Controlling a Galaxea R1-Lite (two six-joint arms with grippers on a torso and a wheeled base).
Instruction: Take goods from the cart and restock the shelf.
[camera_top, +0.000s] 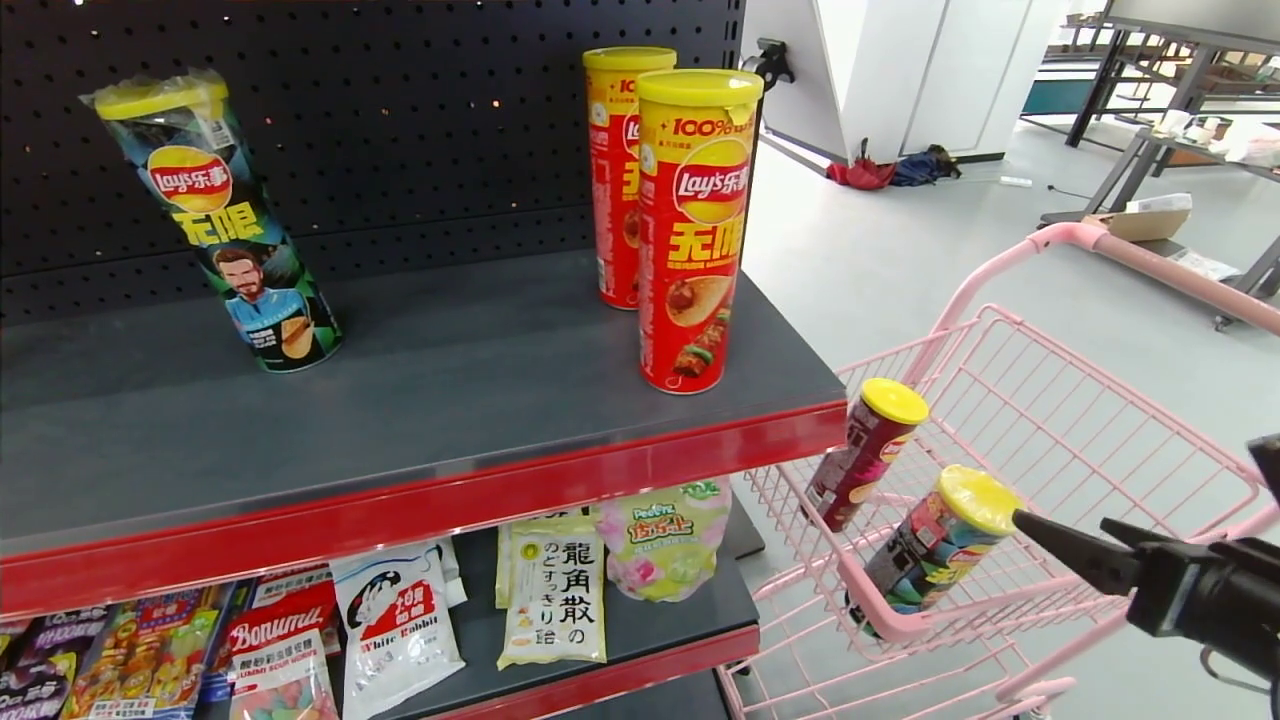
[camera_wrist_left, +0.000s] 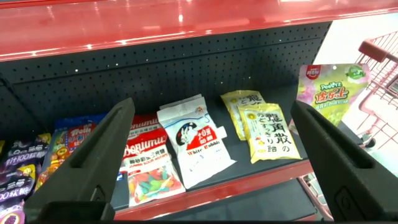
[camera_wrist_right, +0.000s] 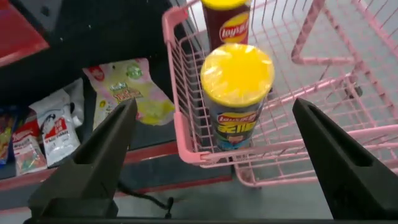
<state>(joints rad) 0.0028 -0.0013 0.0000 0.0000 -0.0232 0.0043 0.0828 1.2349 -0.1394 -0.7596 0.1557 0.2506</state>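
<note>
We hold the right tool spread apart, the nearer can just ahead of it, leaning in the cart, ready for clamping; the left tool hangs spread, empty

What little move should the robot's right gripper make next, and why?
Probably ease the right gripper forward around the dark chip can with the yellow lid, the nearer of two in the pink wire cart. The gripper is open, lined up with that can and not touching it, and the grey top shelf has room.
</note>
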